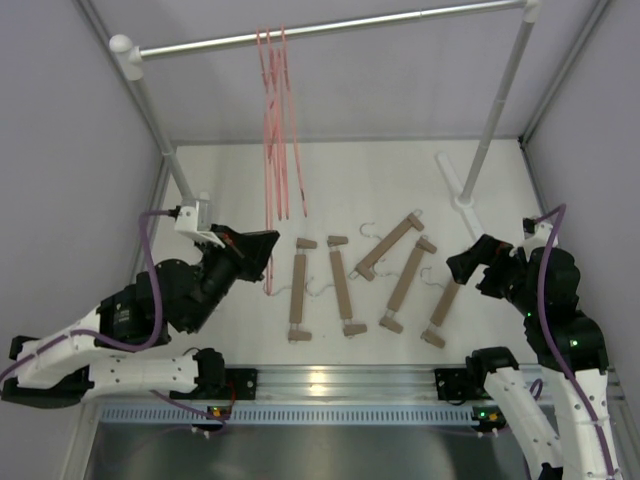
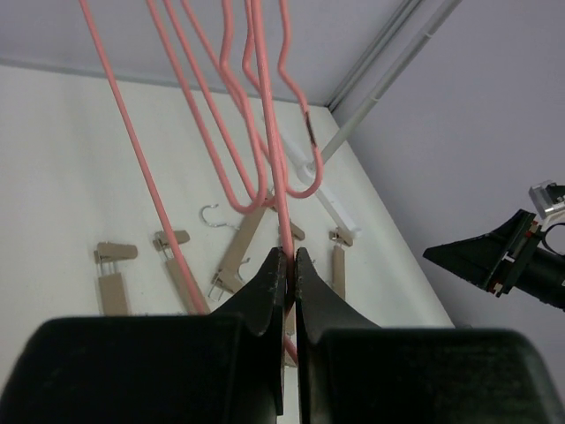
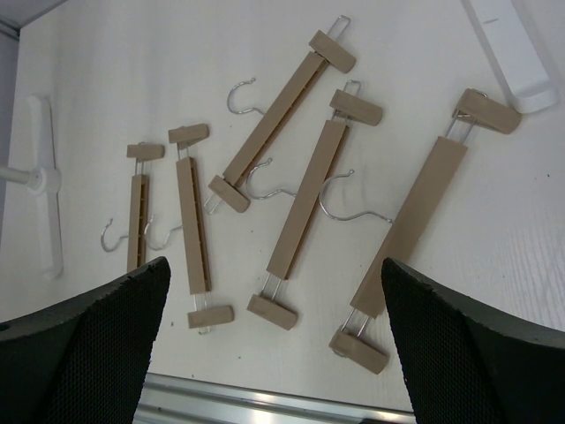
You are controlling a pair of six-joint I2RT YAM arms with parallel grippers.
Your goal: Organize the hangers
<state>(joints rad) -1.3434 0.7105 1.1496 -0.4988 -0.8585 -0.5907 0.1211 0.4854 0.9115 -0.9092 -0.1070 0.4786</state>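
Observation:
Several thin pink wire hangers [image 1: 277,110] hang from the silver rail [image 1: 400,18] at the back left. My left gripper [image 1: 262,262] is shut on the lower wire of one pink hanger [image 2: 265,132], pinched between its black fingertips [image 2: 275,269]. Several tan wooden hangers [image 1: 341,285] with clip ends and silver hooks lie flat on the white table between the arms. My right gripper [image 1: 470,265] hovers open by the far end of the rightmost one, with nothing between its fingers [image 3: 124,309].
The rail stands on white posts [image 1: 500,100] with a flat white foot [image 1: 455,180] at the back right. Grey walls close in the left, right and back sides. An aluminium rail [image 1: 340,380] runs along the table's near edge.

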